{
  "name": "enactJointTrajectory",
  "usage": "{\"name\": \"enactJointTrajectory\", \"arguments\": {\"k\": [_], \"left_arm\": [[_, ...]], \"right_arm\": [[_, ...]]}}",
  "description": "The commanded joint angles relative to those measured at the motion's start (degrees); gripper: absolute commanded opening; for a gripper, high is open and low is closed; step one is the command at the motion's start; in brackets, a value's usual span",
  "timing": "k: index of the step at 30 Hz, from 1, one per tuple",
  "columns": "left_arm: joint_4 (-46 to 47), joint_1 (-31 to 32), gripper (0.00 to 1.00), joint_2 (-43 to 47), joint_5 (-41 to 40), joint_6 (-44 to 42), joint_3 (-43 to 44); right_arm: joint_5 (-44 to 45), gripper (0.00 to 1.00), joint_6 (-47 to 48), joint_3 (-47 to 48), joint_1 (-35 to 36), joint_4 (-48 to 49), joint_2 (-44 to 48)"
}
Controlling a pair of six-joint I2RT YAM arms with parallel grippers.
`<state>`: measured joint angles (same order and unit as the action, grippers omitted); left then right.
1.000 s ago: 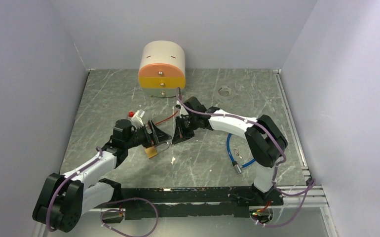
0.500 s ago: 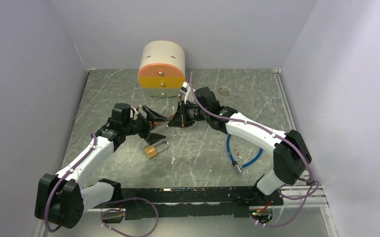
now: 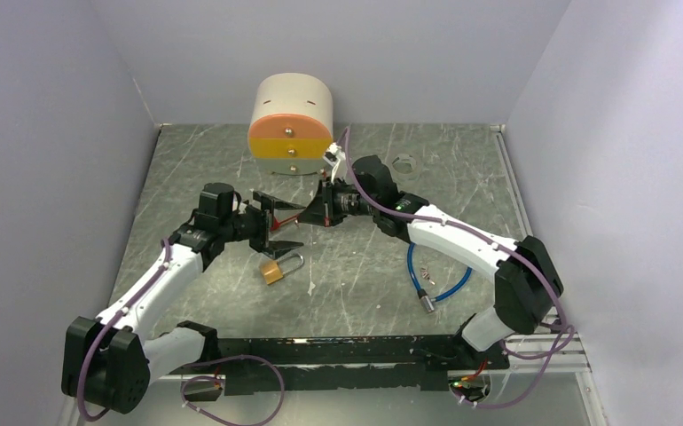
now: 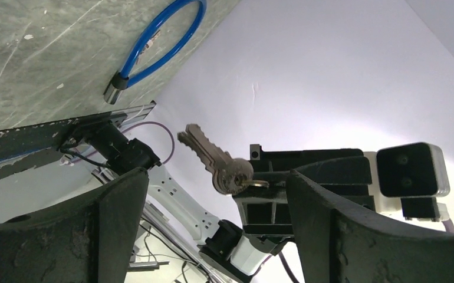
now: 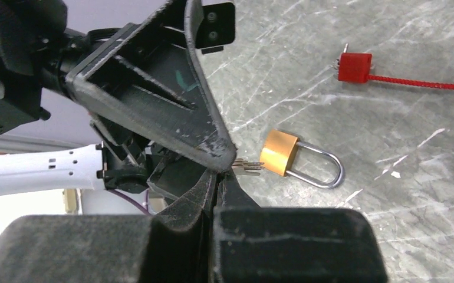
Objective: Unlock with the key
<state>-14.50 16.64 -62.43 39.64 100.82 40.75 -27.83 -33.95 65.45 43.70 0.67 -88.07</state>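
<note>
Right jaws pinched shut on small silver key (image 4: pixel 216 164), blade pointing down in front of left jaws, splayed wide, empty. Since a sec ago both lifted off toward 12 o'clock, so brass padlock w/ steel shackle (image 3: pixel 276 267) lies unheld on grey marbled tabletop (image 3: pixel 356 297); prob. needs re-grip before insertion. Orange-fronted drawer box (image 3: pixel 290 133) at 12, blue cable loop (image 3: pixel 412 266) at 3, bare room at 9.

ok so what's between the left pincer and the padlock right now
Nothing: the top view shows only bare grey tabletop between the open left pincer and the padlock, which lies just nearer the arm bases.
</note>
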Motion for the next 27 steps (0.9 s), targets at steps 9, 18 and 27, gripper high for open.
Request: {"name": "enactJointTrajectory", "arguments": {"k": [9, 18, 27], "left_arm": [[5.2, 0.1, 0.70, 1.1, 0.1, 6.8, -0.4], [2.0, 0.1, 0.32, 1.0, -1.4, 4.9, 0.3], [2.1, 0.1, 0.02, 0.6, -3.6, 0.5, 1.5]], "right_arm": [[-5.1, 0.00, 1.4, -2.3, 0.7, 5.7, 5.0], [-4.5, 0.00, 1.6, -3.1, 0.8, 5.5, 5.8], [-4.4, 0.00, 2.5, -3.9, 0.9, 4.5, 6.7]]}}
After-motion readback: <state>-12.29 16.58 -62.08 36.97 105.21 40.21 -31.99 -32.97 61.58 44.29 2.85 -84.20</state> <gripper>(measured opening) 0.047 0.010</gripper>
